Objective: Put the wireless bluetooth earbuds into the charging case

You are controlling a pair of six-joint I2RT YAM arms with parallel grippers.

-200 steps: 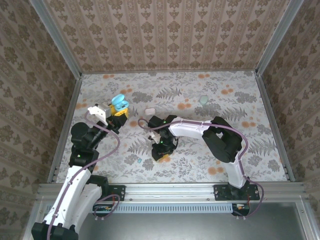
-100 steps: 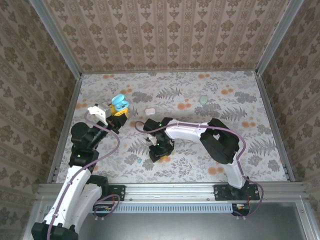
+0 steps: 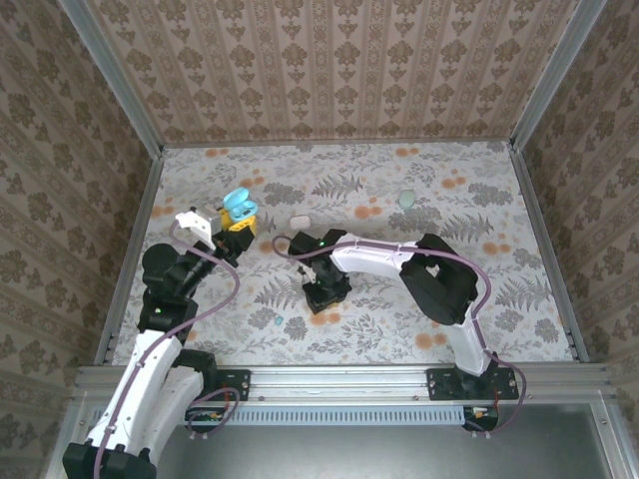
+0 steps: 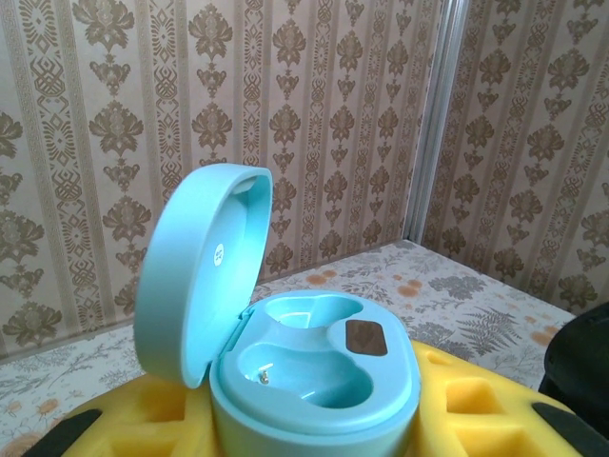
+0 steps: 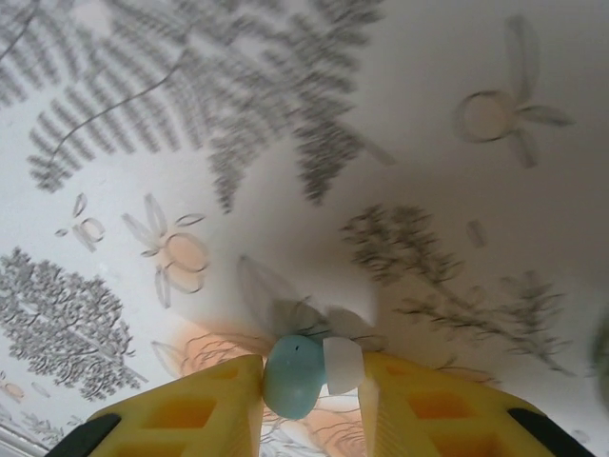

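Observation:
My left gripper (image 3: 238,218) is raised at the left of the table, shut on the teal charging case (image 4: 314,371). The case's lid (image 4: 195,267) stands open and both of its wells are bare. Yellow fingers (image 4: 476,400) press against the case's sides. My right gripper (image 3: 324,297) points down at the cloth near the table's middle. It is shut on a teal earbud (image 5: 293,376) with a white tip (image 5: 343,365), pinched between the yellow fingers (image 5: 190,409) close over the cloth. Another teal earbud (image 3: 279,321) lies on the cloth to the left of the right gripper.
A white case (image 3: 299,221) lies behind the right gripper, and a pale green case (image 3: 406,199) sits further back to the right. Patterned walls close in the table on three sides. The floral cloth (image 3: 479,289) is bare at the right.
The right gripper's jaws have closed in on the teal earbud, after shifting slightly back. The left arm with the case has stayed still.

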